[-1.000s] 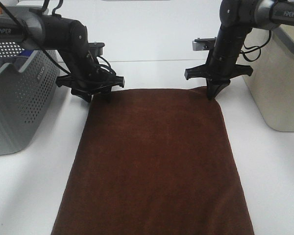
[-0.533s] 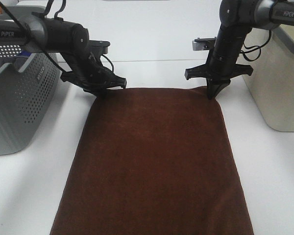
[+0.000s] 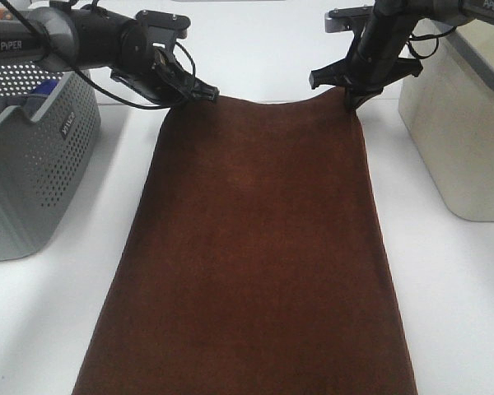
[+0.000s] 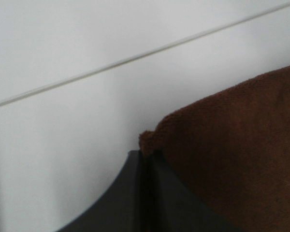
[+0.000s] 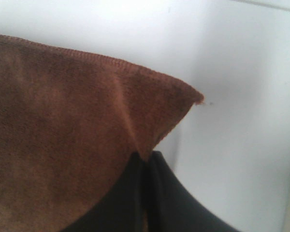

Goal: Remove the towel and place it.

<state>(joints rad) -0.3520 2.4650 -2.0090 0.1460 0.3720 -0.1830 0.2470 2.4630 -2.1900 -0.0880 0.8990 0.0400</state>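
The dark brown towel [image 3: 255, 247] lies stretched lengthwise down the white table, its far edge lifted and sagging slightly in the middle. My left gripper [image 3: 207, 95] is shut on the towel's far left corner; the left wrist view shows the closed jaws pinching that corner [image 4: 152, 140]. My right gripper [image 3: 348, 100] is shut on the far right corner, seen pinched in the right wrist view [image 5: 150, 145]. Both corners are held above the table. The towel's near end runs out of view. No white tag shows.
A grey perforated basket [image 3: 33, 164] with a blue item inside stands at the left. A beige bin [image 3: 457, 123] stands at the right. Bare white table [image 3: 58, 313] flanks the towel on both sides.
Both grippers have risen and moved away toward the back, lifting the towel's far corners and pulling the cloth longer and tauter. The left gripper closed in on its corner.
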